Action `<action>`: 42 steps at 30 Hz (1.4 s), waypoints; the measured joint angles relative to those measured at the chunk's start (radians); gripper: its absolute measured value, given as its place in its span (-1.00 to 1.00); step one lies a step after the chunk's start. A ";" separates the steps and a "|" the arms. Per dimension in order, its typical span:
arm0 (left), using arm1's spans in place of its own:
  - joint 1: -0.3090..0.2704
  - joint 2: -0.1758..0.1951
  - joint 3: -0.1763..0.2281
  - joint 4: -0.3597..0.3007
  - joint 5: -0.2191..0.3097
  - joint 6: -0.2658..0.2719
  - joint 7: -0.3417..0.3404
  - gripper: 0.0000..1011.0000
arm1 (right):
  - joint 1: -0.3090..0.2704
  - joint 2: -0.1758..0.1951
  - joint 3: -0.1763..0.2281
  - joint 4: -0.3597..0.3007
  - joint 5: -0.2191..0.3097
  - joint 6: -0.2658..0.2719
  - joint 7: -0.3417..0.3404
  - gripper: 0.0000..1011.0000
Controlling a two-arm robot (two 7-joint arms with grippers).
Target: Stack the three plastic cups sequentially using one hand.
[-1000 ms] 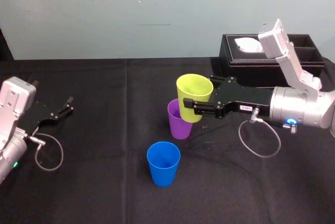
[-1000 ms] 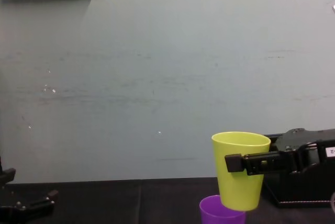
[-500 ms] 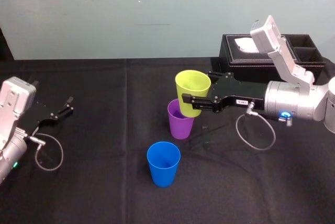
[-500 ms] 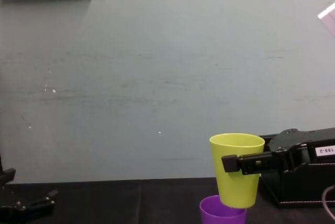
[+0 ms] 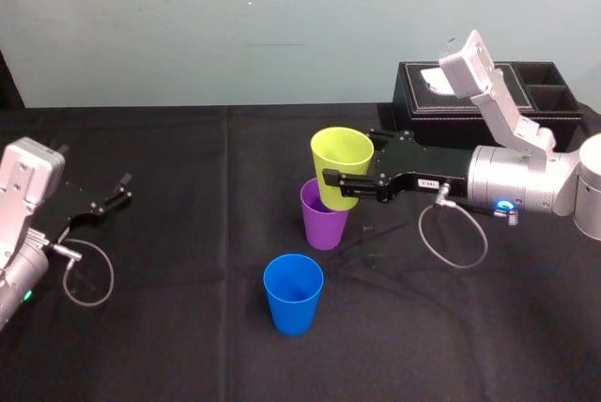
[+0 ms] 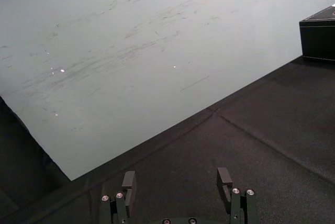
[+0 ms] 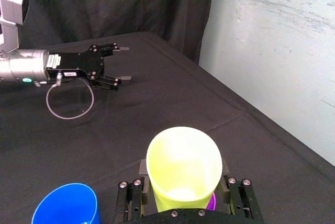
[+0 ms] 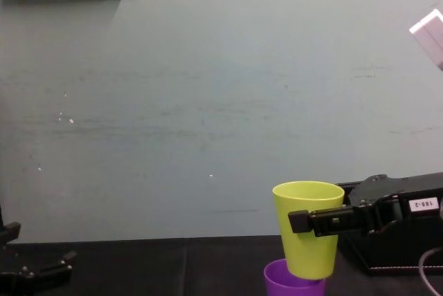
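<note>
- The right pincer is gripping the yellow-green cup, one black finger pressing on each side of its wall, about halfway up.
- In the right wrist view the pincer is holding the cup mouth-up, and a sliver of purple is peeking out just under it.
- The yellow-green cup is hanging roughly upright directly over the purple cup, its base sitting at the purple rim – whether it is already inside I cannot tell.
- The purple cup is standing mouth-up near the middle of the black counter.
- The blue cup is standing upright on the counter nearer the robot, apart from the other two and slightly to their left.
- Behind the right arm, a black tissue box is sitting at the far edge of the counter.
- The left pincer is resting low over the counter's left side, well apart from the cups – its fingers are spread with nothing between them.
</note>
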 joint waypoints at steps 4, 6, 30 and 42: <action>0.000 0.000 0.000 0.000 0.000 0.000 0.000 1.00 | 0.002 -0.005 -0.002 0.004 -0.006 0.000 0.000 0.45; 0.000 0.000 0.000 0.000 0.000 0.000 0.000 1.00 | 0.003 -0.008 -0.003 0.006 -0.008 0.000 0.000 0.45; 0.000 0.000 0.000 0.000 0.000 0.000 0.000 1.00 | 0.010 -0.029 -0.010 0.027 -0.029 0.000 0.003 0.45; 0.000 0.000 0.000 0.000 0.000 0.000 0.000 1.00 | 0.017 -0.041 -0.012 0.042 -0.034 0.003 0.003 0.45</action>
